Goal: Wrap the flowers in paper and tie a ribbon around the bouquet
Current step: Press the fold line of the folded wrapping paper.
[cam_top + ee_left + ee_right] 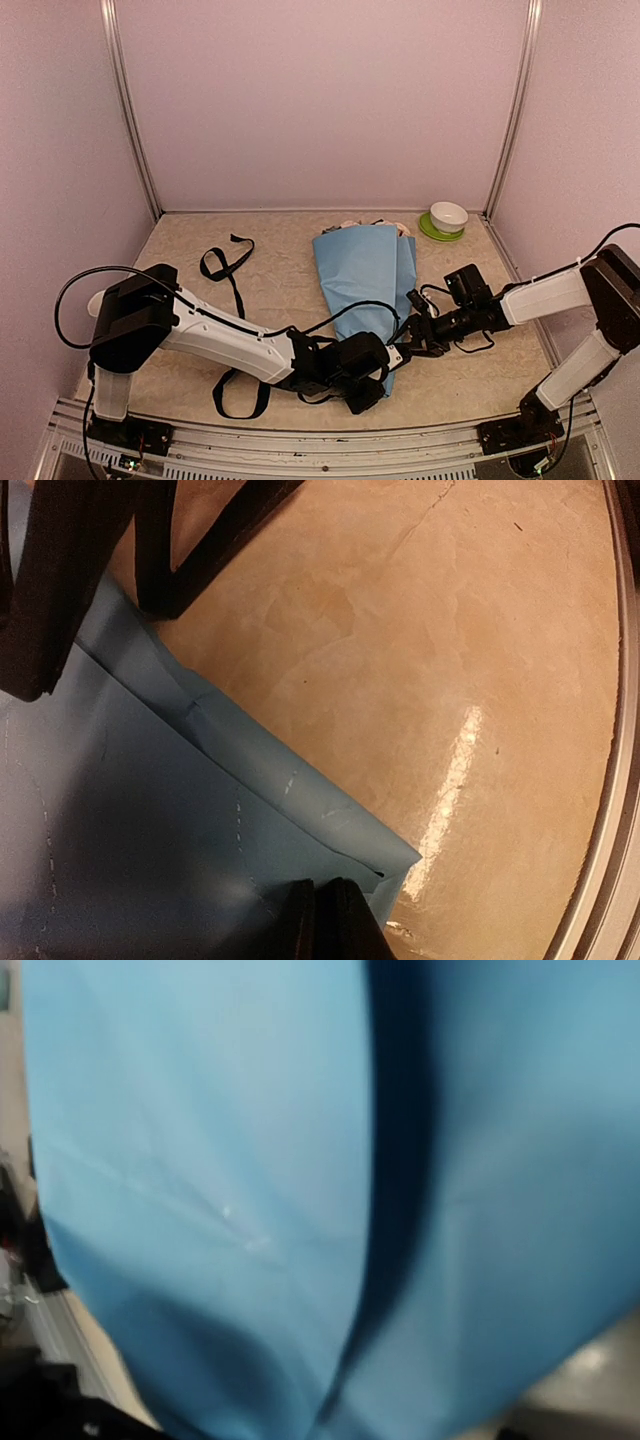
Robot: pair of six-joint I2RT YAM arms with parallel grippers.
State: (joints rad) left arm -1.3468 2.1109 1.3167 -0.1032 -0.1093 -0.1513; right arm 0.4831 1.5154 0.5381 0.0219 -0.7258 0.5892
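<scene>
A bouquet (365, 275), flowers (350, 223) rolled in light blue paper (150, 820), lies mid-desk (280, 250), narrow end toward the near edge. The left jaws are pinched narrow on the paper's near corner, probably to stop the roll springing loose. The right jaws appear spread beside it, gripping nothing, and the black ribbon (236, 292) lies untied along the desk's left side.

Legible text, labels, brands, numbers, signs: 0 found across all 3 views. Paper (150, 830): a few faint pale dashed marks on its light blue face, not readable as characters.
</scene>
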